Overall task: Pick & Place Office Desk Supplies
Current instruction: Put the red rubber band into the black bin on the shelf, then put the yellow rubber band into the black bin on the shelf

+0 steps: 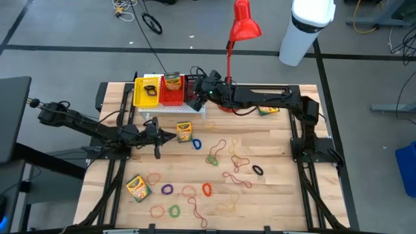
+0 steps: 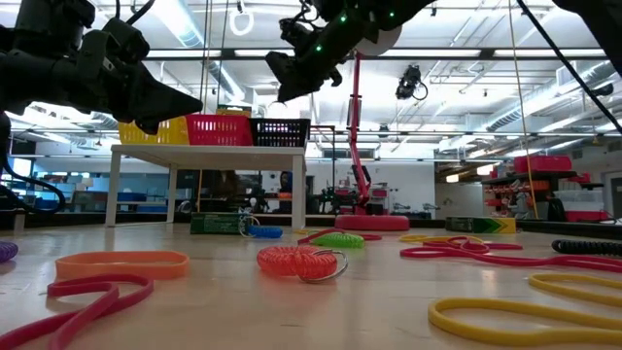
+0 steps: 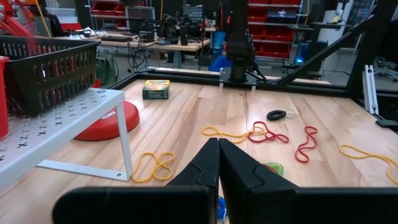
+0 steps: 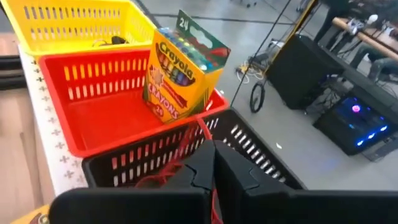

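Note:
My right gripper point(image 4: 214, 155) hangs over the black basket point(image 4: 261, 162) on the white rack point(image 1: 175, 110), shut on a red rubber band point(image 4: 163, 177). Beside it, a crayon box point(image 4: 177, 74) stands tilted in the red basket point(image 4: 93, 118), next to the yellow basket point(image 4: 74, 25). My left gripper point(image 3: 219, 155) is shut on nothing, level above the table, just left of another crayon box point(image 1: 184, 131). Other crayon boxes point(image 1: 138, 187) point(image 1: 268, 110) and several rubber bands point(image 1: 221, 156) lie flat on the table. My right gripper pinches the red rubber band between its two fingers, a thin strand point(image 4: 202, 127) showing just past the fingertips. The fingers slant down from the table's right side. The band's slack loop point(image 4: 155, 179) hangs inside the black basket, seen through its slotted wall.
A tall red lamp point(image 1: 244, 26) stands to the right of the rack, its round base point(image 3: 106, 121) on the table by the rack's leg. The rack sits at the table's far edge, left of the middle. Rubber bands are scattered over the middle and near part of the table.

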You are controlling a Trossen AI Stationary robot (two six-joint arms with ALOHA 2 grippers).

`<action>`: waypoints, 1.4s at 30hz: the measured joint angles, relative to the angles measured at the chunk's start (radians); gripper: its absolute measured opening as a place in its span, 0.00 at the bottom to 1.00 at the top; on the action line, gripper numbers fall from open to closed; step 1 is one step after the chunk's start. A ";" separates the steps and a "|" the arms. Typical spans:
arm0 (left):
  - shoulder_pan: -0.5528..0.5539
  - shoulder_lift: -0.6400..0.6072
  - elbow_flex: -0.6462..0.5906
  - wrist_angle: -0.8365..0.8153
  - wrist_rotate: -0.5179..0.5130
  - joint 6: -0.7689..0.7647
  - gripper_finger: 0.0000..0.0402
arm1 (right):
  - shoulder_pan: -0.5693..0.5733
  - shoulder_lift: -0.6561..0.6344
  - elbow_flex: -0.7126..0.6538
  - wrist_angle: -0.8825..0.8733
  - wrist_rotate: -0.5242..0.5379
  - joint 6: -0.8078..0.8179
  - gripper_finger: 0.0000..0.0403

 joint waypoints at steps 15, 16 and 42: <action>0.000 0.000 0.000 0.000 0.000 0.000 0.02 | 0.001 0.000 0.000 -0.005 0.049 0.019 0.33; 0.000 0.000 0.000 0.000 0.000 0.000 0.02 | 0.001 0.000 0.000 -0.005 0.049 0.018 0.35; 0.000 0.000 0.000 0.000 0.000 0.000 0.02 | 0.318 -0.293 -0.564 0.337 -0.016 0.046 0.02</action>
